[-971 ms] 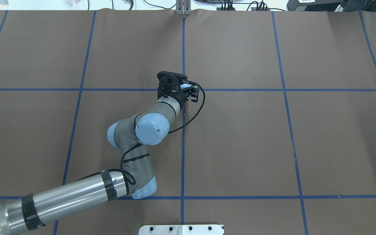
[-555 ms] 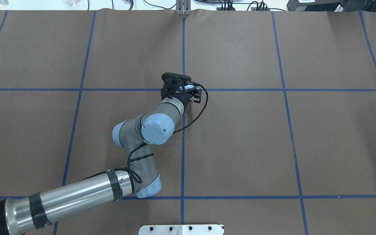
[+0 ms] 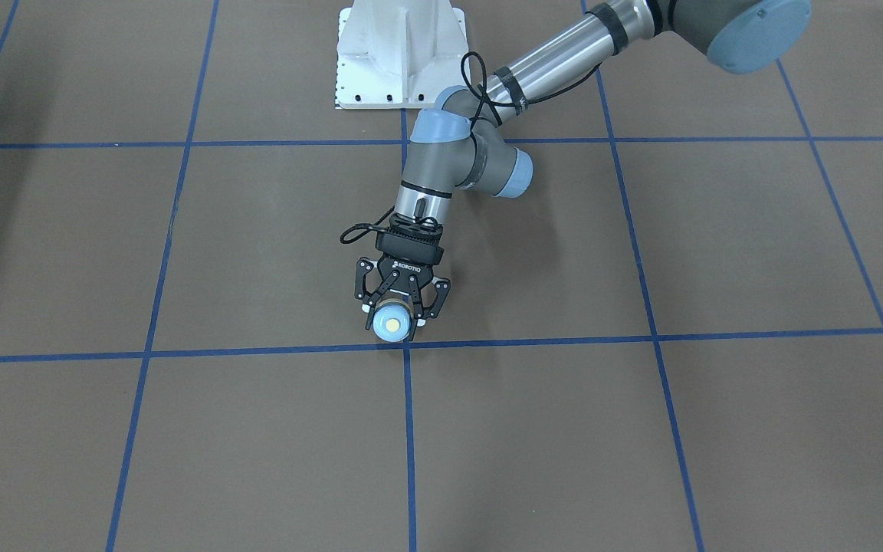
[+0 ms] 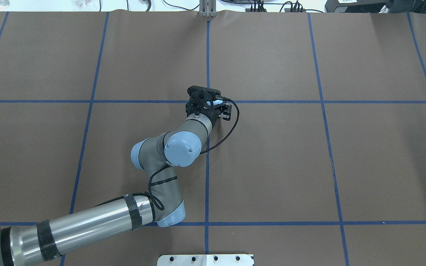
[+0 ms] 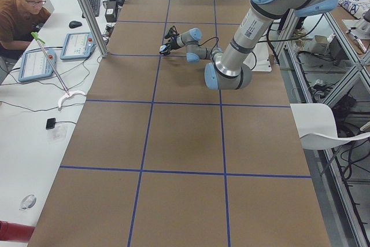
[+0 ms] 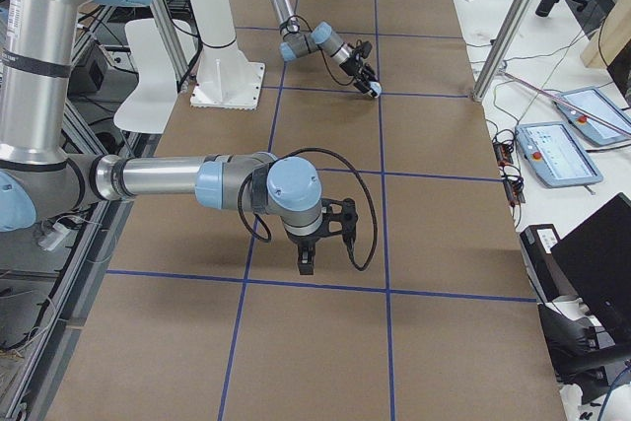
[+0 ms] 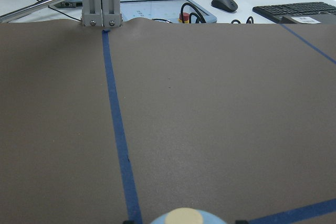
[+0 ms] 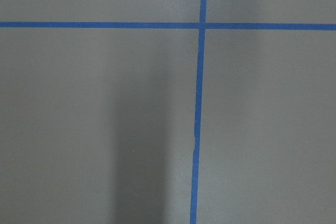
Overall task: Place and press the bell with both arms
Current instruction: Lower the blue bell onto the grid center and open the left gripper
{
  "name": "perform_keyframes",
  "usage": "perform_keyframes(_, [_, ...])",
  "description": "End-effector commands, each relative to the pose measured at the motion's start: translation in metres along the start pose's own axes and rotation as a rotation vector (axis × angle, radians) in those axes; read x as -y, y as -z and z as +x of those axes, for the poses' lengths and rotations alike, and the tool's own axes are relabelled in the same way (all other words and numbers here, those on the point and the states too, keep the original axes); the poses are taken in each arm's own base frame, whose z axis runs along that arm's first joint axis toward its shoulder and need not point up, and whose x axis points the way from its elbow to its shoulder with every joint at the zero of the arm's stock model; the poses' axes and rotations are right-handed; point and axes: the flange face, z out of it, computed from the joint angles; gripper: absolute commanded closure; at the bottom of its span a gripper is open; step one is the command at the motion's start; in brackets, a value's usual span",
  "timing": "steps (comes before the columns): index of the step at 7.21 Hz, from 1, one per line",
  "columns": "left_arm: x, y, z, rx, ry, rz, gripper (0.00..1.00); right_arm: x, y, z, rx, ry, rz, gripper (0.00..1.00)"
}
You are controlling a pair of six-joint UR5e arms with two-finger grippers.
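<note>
Brown table [image 4: 383,166], blue tape grid [image 4: 272,101], white pedestal base [image 3: 399,54]

Bright, even light from above falls on the matte worktop [image 4: 272,166]; shadows are soft and faint. A dim vertical shadow band darkens the right wrist view. The left arm [image 4: 87,223] shows mild glare on its silver tube. Focus is sharp.

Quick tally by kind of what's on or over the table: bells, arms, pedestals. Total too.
Bell: 1, gripped in the left gripper
Arms: 2, the left arm and the right arm
White pedestal: 1
Total: 4
</note>
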Motion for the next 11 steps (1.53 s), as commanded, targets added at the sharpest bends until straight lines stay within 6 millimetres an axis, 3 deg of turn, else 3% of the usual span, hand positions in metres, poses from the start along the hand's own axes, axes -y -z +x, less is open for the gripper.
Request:
perform_keyframes(1, [-0.003, 0.0, 0.0, 0.001, -0.003, -0.006, 0.89, 0.0, -0.001, 0.001, 0.001, -0.002, -0.001, 0.0])
perform_keyframes(4, [-0.008, -0.003, -0.003, 0.01, -0.009, -0.012, 0.44, 0.0, -0.001, 0.0, 0.003, -0.002, -0.001, 0.0])
perform_keyframes(6, [-0.006, -0.001, -0.001, 0.005, -0.004, -0.007, 0.0, 0.0, -0.001, 0.001, 0.003, -0.003, -0.002, 0.0])
perform_keyframes(8, [0.0, 0.002, 0.003, -0.003, 0.009, 0.002, 0.0, 0.001, -0.001, 0.001, 0.001, -0.001, 0.0, 0.0])
perform_keyframes(9, [0.019, 0.009, 0.011, -0.027, 0.034, 0.023, 0.0, 0.004, 0.002, -0.003, 0.002, 0.008, 0.006, 0.0])
perform_keyframes(10, [0.053, 0.014, 0.007, -0.069, 0.06, 0.016, 0.0, 0.013, 0.009, -0.008, -0.014, 0.027, 0.019, 0.0])
perform_keyframes(11, [0.074, 0.013, -0.001, -0.088, 0.065, -0.02, 0.0, 0.014, 0.01, -0.009, -0.014, 0.03, 0.022, 0.0])
